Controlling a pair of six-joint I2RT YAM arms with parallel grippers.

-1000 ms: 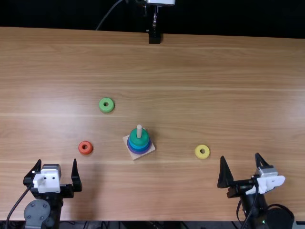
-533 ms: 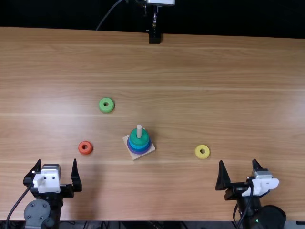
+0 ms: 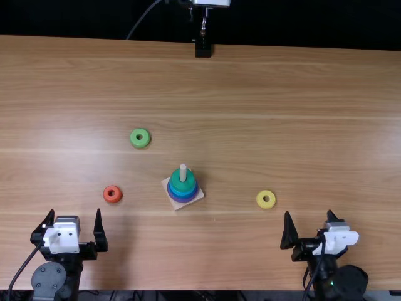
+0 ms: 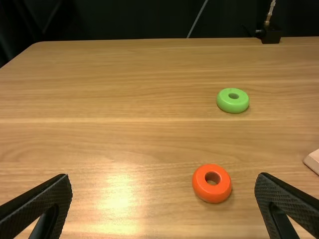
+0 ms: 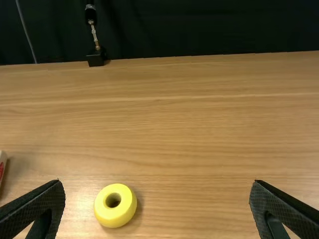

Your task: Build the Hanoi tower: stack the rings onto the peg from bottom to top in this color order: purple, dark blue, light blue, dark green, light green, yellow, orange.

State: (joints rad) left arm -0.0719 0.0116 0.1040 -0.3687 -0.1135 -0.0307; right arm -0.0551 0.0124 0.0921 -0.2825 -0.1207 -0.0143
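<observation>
I have the peg stack a little left of centre on the near half of the table: a pale wooden peg (image 3: pixel 183 172) with a rounded tip, standing upright on a square pale wooden base (image 3: pixel 199 194) turned at an angle. Round it, bottom to top, I see a purple ring (image 3: pixel 183 201), a dark blue ring (image 3: pixel 183 197), a light blue ring (image 3: pixel 183 193) and a dark green ring (image 3: pixel 183 186). The glossy light green ring (image 3: pixel 140 145) lies flat to the far left of the stack, the orange ring (image 3: pixel 113 200) to its left and slightly nearer, the yellow ring (image 3: pixel 265 205) to its right. My left gripper (image 3: pixel 75 211) and right gripper (image 3: pixel 309 213) are at the near side, fingers spread wide, holding nothing. The light brown wooden table (image 3: pixel 282 125) has fine grain and some glare on the left. Beyond it hangs a dark backdrop (image 3: pixel 301 22), with a black block (image 3: pixel 202 49) at the far edge. Some red marking sits on a pale edge (image 5: pixel 2 162), too cut off to read.
</observation>
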